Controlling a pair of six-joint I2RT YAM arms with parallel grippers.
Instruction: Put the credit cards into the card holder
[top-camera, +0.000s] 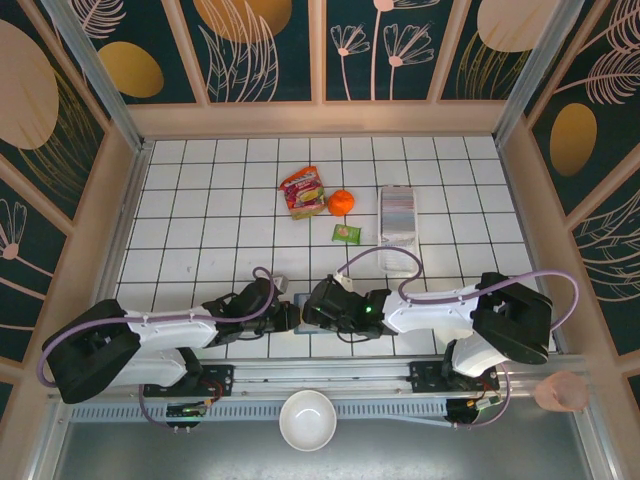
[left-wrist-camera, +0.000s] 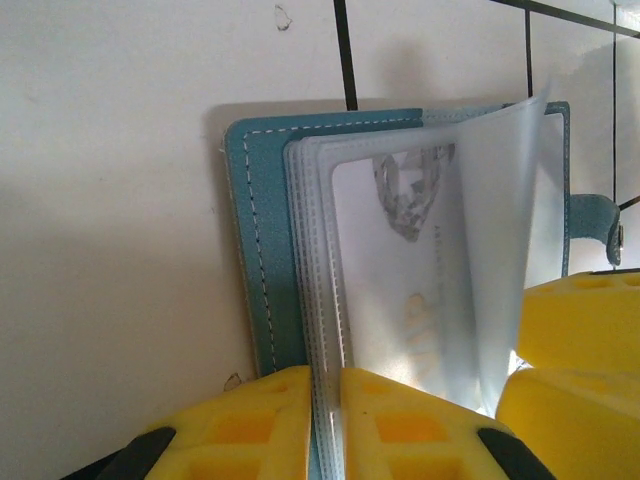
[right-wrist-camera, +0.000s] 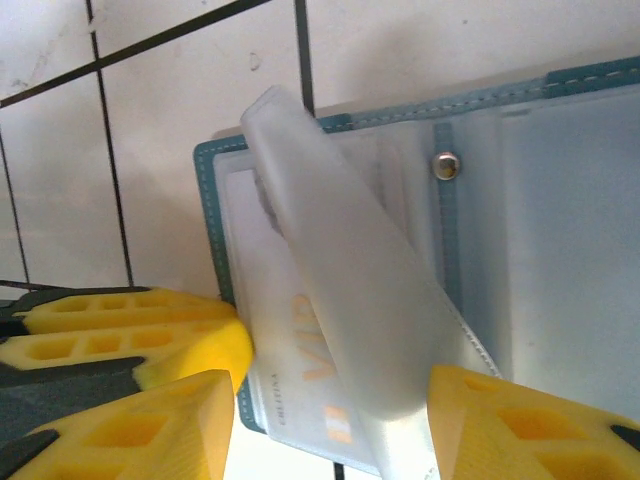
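The small flat teal folding card holder (left-wrist-camera: 255, 200) has white stitching. Its frosted clear plastic sleeves (left-wrist-camera: 500, 230) veil a white card (left-wrist-camera: 400, 290) lettered in orange. The fingers (left-wrist-camera: 240, 430) are yellow, the tiled desk (top-camera: 200, 200) white with dark grid lines.

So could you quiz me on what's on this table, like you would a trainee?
1. True or false: the left gripper pinches the open card holder.
2. Which fruit lies beside the red snack packet? A apple, B orange, C banana.
3. Fill in: the orange word on the card reads ___.
Key: 1 false; 2 B; 3 VIP.
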